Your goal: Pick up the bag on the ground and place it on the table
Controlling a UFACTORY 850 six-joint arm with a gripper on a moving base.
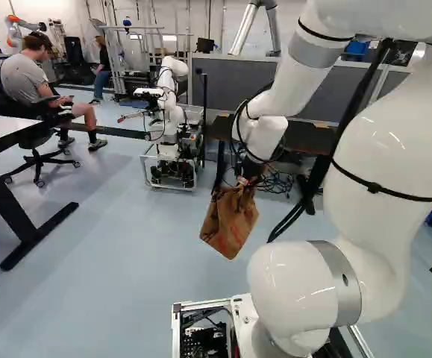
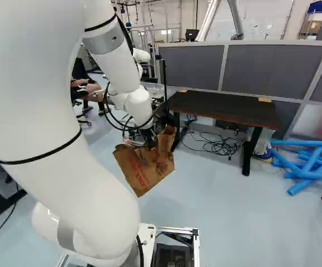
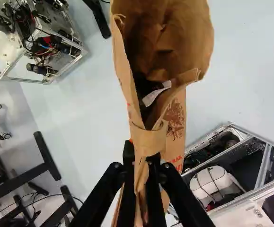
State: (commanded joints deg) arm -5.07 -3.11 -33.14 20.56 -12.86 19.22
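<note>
The brown paper bag [image 1: 230, 222] hangs in the air from my gripper [image 1: 247, 179] in the left base view. In the right base view the bag [image 2: 144, 169] is tilted, well above the floor. Seen from the wrist, my gripper [image 3: 140, 163] is shut on the bag's rim, and the open mouth of the bag [image 3: 174, 42] spreads ahead of the fingers, with something dark and a white label inside. The dark table [image 2: 227, 109] stands beyond the bag, against the grey partition.
Another robot [image 1: 171, 112] stands left of the dark table. Cables [image 2: 216, 144] lie under that table. Blue tubes [image 2: 311, 161] lie on the floor to its right. A white-topped desk [image 1: 7, 138] is at the left of the left base view.
</note>
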